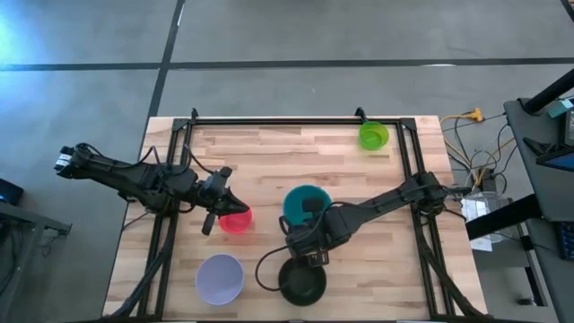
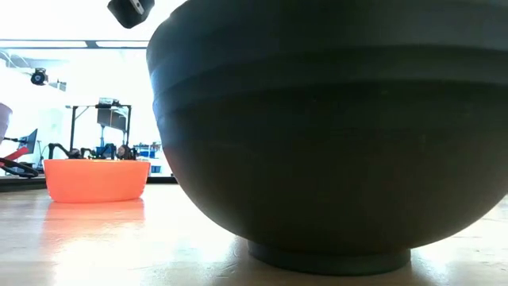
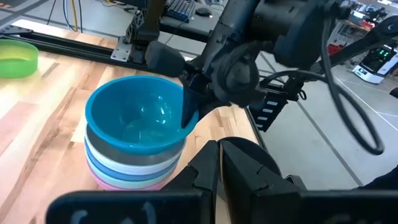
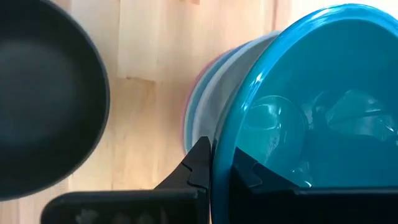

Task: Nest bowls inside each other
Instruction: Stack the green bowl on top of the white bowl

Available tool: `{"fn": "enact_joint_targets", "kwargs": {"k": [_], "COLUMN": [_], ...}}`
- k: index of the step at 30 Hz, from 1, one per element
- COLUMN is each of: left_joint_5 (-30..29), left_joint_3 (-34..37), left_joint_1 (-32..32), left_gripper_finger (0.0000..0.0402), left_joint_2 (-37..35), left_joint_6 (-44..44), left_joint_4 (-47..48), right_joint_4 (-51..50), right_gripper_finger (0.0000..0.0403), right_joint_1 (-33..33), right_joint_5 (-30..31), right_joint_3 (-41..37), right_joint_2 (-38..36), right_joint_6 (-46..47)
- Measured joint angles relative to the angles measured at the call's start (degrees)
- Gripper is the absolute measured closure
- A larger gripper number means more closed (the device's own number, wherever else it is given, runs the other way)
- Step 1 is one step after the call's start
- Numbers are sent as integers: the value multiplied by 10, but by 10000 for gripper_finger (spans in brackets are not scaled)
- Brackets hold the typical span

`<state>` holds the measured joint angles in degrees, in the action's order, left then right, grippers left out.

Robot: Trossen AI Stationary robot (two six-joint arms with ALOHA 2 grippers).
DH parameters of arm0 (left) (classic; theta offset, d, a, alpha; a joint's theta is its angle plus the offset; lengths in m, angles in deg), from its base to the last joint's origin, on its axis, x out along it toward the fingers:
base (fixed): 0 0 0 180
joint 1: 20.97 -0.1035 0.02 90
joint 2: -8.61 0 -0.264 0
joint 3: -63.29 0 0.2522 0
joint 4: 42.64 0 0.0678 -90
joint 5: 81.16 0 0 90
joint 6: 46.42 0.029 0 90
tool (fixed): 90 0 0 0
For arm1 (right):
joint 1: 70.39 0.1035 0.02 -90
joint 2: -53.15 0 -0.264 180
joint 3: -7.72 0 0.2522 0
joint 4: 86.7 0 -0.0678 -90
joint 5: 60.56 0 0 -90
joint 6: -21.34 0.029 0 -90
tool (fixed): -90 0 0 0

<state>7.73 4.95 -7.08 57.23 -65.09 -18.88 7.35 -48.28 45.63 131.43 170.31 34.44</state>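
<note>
roughly halfway i'd say: right gripper (image 4: 212, 167) pinches the blue bowl's (image 4: 323, 112) rim atop the mid-table stack. left gripper (image 1: 218, 212), closed and empty, hovers by the red bowl (image 1: 236, 221). black (image 1: 301, 283), lavender (image 1: 220, 279), lime (image 1: 373, 135) still loose.

No legible text, labels or numbers are showing in any view. Nothing readable is appearing on the bowls.

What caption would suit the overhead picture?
Right gripper grips the teal bowl's rim on a stack; left gripper hovers by the red bowl.
</note>
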Motion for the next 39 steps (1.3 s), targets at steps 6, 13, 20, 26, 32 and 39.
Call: {"fn": "enact_joint_targets", "kwargs": {"k": [6,13,20,26,32,39], "left_joint_5": [0,0,0,1,2,2], "left_joint_3": [0,0,0,0,0,0], "left_joint_1": [0,0,0,0,0,0], "left_gripper_finger": [398,398,398,398,398,398], "left_joint_2": [0,0,0,0,0,0], "left_joint_6": [1,1,1,0,-1,0], "left_joint_4": [0,0,0,0,0,0], "right_joint_4": [26,45,69,66,66,63], "right_gripper_finger": [390,390,356,318,327,388], "right_joint_1": [-3,-10,-21,-24,-24,-25], "right_joint_5": [-25,-33,-58,-58,-58,-57], "right_joint_3": [-23,-43,-44,-8,33,17], "right_joint_2": [0,-1,-1,-6,-10,-10], "right_joint_6": [-1,1,13,24,30,35]}}
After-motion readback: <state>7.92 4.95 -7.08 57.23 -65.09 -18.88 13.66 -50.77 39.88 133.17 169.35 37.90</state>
